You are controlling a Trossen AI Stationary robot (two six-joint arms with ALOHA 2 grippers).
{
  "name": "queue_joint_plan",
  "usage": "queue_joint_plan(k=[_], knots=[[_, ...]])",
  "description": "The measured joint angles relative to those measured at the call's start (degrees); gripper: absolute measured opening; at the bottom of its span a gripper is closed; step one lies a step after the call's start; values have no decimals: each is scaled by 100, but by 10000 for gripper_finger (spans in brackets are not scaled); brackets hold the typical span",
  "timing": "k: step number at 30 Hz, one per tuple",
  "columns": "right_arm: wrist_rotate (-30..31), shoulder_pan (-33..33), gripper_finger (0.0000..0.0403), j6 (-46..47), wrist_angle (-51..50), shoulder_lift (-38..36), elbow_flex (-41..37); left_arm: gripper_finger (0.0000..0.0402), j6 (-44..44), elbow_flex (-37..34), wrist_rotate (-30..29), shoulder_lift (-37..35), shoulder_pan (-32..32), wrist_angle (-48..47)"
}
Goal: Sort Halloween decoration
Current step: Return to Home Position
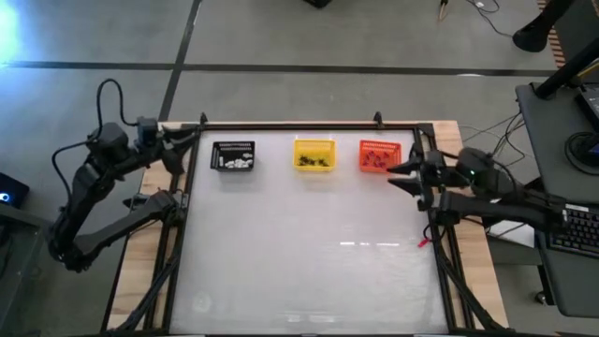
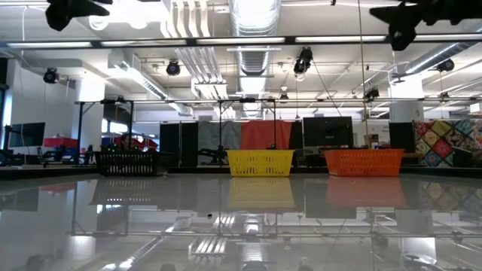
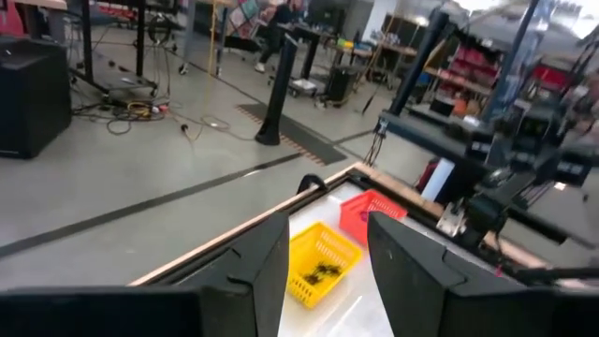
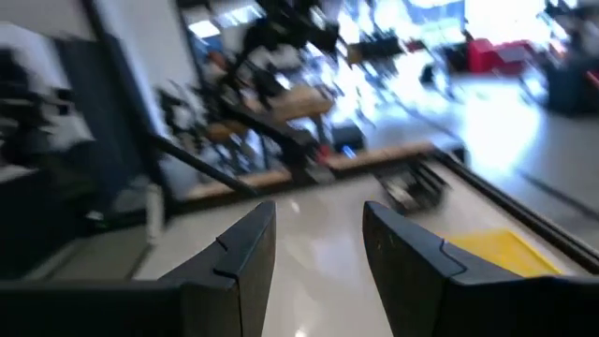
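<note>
Three small slatted baskets stand in a row near the table's far edge. The black basket (image 1: 233, 155) holds white bits (image 1: 240, 163), the yellow basket (image 1: 314, 154) holds black spider-like shapes (image 1: 313, 162), and the orange basket (image 1: 378, 156) holds dark bits (image 1: 375, 162). My left gripper (image 1: 183, 142) hangs open above the table's far left corner, left of the black basket, with nothing between its fingers (image 3: 267, 262). My right gripper (image 1: 398, 175) hangs open above the table's right edge, just right of the orange basket, also with nothing in it (image 4: 318, 253).
A glossy white table top (image 1: 309, 253) lies inside a black frame (image 1: 290, 124) on a wooden base. High in the low view, my left gripper (image 2: 71, 13) and my right gripper (image 2: 407, 19) hang well above the baskets. A desk with a keyboard (image 1: 573, 229) stands to the right.
</note>
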Motion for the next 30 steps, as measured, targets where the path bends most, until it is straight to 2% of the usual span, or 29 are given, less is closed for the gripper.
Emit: queue_joint_plan(k=[3, 11, 17, 25, 30], knots=[[-321, 0, 153, 89, 451, -420, -511, 129, -171, 15, 0, -142, 0, 28], [-346, 0, 153, 298, 941, -1725, -1609, 129, -255, 28, 0, -373, 0, 19], [-484, 0, 153, 380, 1530, -1635, -1959, 129, -321, 28, -4, -459, 2, -41], [-471, -2, 153, 370, 1517, -1782, -2349, 129, -318, 28, -4, -603, 2, -44], [-471, -2, 153, 342, 1958, -1787, -2774, 130, -314, 28, -12, -686, 0, -39]])
